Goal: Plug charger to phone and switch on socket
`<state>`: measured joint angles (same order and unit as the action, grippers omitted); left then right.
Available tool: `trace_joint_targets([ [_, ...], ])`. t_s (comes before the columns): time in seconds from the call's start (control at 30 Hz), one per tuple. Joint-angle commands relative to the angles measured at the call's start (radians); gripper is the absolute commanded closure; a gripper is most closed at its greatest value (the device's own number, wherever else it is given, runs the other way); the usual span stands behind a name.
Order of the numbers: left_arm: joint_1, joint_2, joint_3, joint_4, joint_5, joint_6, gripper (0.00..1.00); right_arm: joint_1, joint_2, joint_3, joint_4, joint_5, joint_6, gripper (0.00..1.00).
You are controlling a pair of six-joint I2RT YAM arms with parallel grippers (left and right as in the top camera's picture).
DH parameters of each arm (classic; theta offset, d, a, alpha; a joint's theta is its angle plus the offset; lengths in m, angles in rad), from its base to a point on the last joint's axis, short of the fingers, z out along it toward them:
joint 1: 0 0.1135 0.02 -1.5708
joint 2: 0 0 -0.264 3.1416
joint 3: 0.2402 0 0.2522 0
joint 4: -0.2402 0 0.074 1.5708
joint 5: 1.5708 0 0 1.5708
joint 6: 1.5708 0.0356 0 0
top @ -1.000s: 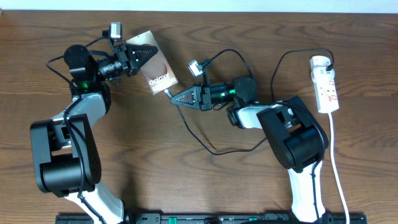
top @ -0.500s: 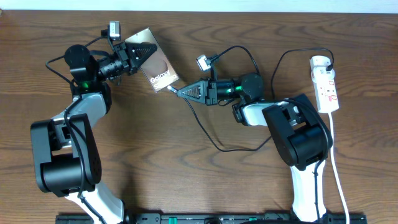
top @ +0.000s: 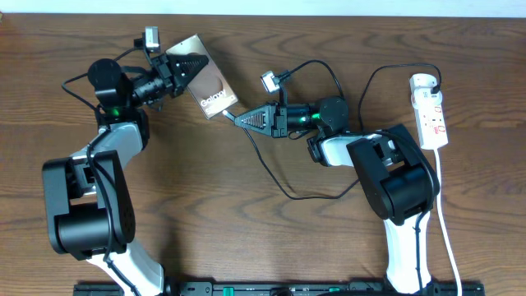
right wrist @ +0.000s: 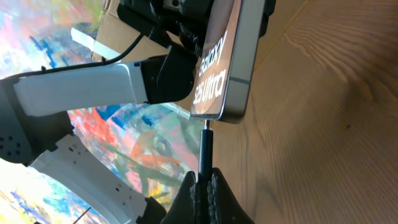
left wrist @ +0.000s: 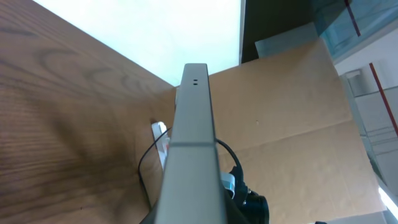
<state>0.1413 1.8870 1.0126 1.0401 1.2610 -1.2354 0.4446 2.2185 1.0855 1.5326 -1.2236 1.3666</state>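
My left gripper (top: pixel 193 64) is shut on the phone (top: pixel 211 82), a dark-brown slab with white lettering, held tilted above the table at the back left. In the left wrist view I see the phone's grey edge (left wrist: pixel 193 149). My right gripper (top: pixel 240 120) is shut on the charger's plug end (right wrist: pixel 204 152). The plug tip meets the phone's bottom edge (right wrist: pixel 217 115); how deep it sits I cannot tell. The thin black charger cable (top: pixel 289 197) loops over the table to the socket (top: pixel 430 109), a white power strip at the right.
The socket's white cord (top: pixel 445 214) runs down the right side to the table's front edge. The right arm's thicker black cable (top: pixel 316 67) arches above its wrist. A cardboard box (left wrist: pixel 292 118) stands beyond the table in the left wrist view.
My right gripper has moved toward the back of the table with the plug, bringing the tip to the phone's lower edge. The phone has shifted slightly in the left gripper.
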Motion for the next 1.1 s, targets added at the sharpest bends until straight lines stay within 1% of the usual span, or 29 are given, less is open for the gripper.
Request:
trace_joint_targets([
  [0.0,-0.027,-0.007,0.023,0.009,-0.013,0.003,0.93,0.025,0.0,0.027,0.043,0.095,0.017,0.99],
  [0.43,-0.027,-0.007,0.023,0.009,-0.016,0.003,0.93,0.043,0.0,0.097,0.043,0.146,0.017,0.99],
  [0.8,-0.027,-0.007,0.023,0.009,-0.017,0.003,0.93,0.042,0.0,0.098,0.043,0.183,0.017,0.99],
  [1.07,-0.011,-0.007,0.023,0.009,-0.044,-0.001,0.93,0.043,0.0,0.098,0.043,0.161,0.018,0.99],
])
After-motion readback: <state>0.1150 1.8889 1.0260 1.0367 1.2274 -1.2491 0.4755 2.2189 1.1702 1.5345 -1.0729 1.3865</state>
